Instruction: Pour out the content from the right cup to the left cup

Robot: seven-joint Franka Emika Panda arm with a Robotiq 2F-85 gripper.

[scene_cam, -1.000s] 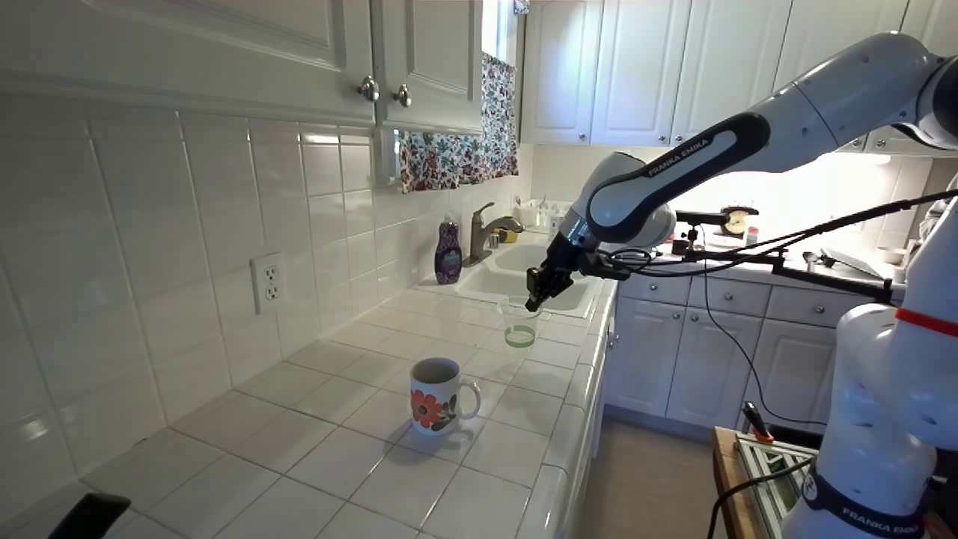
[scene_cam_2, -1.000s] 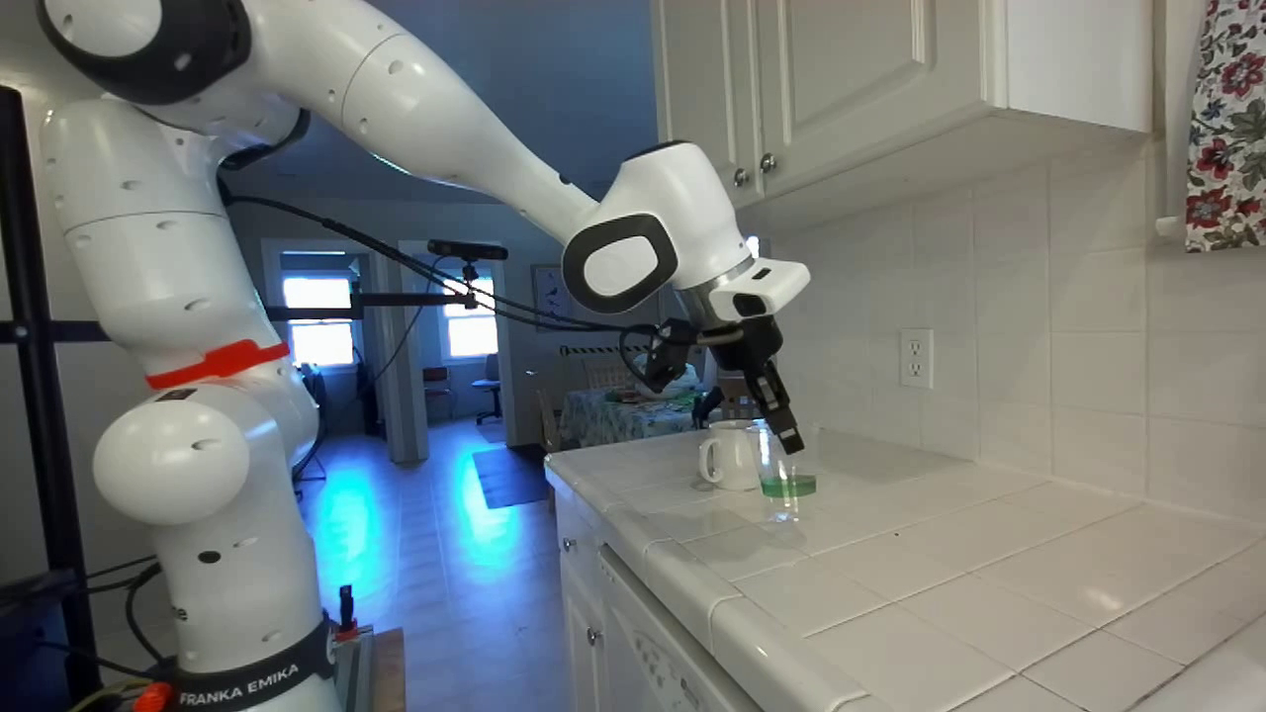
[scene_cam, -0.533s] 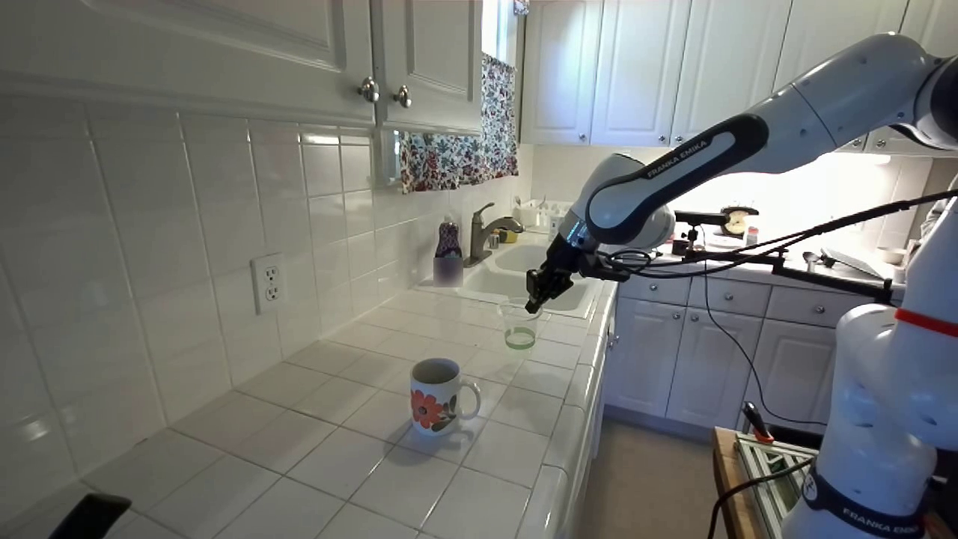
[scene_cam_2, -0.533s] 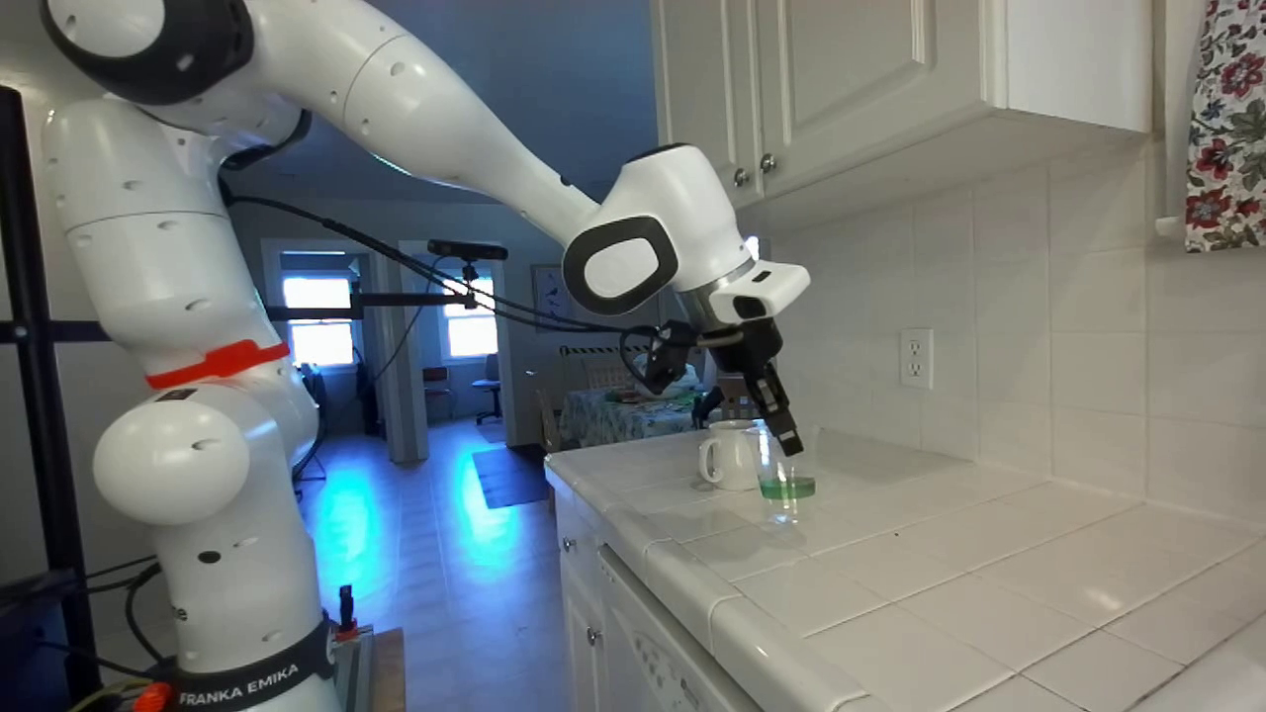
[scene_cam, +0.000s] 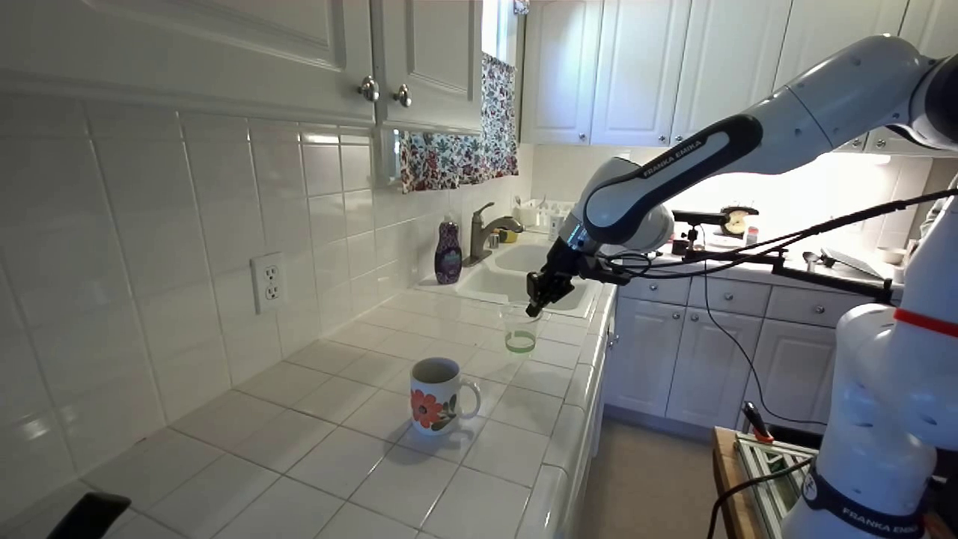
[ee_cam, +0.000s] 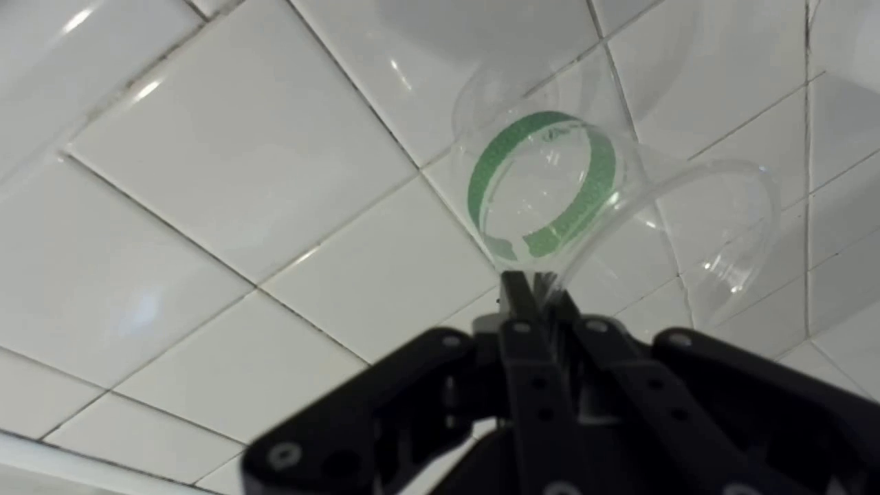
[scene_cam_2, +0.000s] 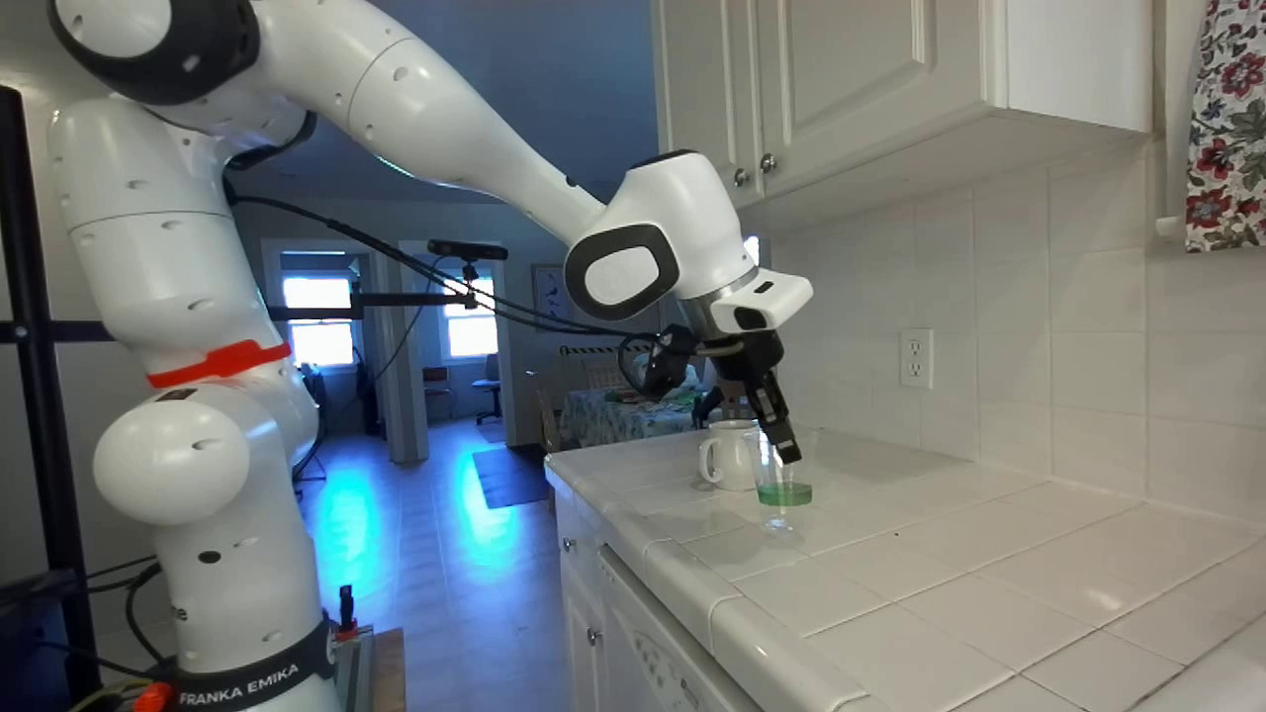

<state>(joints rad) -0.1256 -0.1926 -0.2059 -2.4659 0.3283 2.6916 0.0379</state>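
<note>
The gripper (ee_cam: 531, 280) is narrowed onto the wall of the clear plastic cup (ee_cam: 599, 182), its jaws nearly together, with the cup's rim flaring to one side of them. A green band rings the cup close to its base. The cup is held about upright at the bench (scene_cam: 299, 479); whether its base touches cannot be told. Apart from it, the white ceramic mug (scene_cam: 434, 398) stands upright, orange-red flower on its side. Beyond, a purple dish-soap bottle (scene_cam: 448, 253) stands just beside the sink (scene_cam: 486, 283).
</note>
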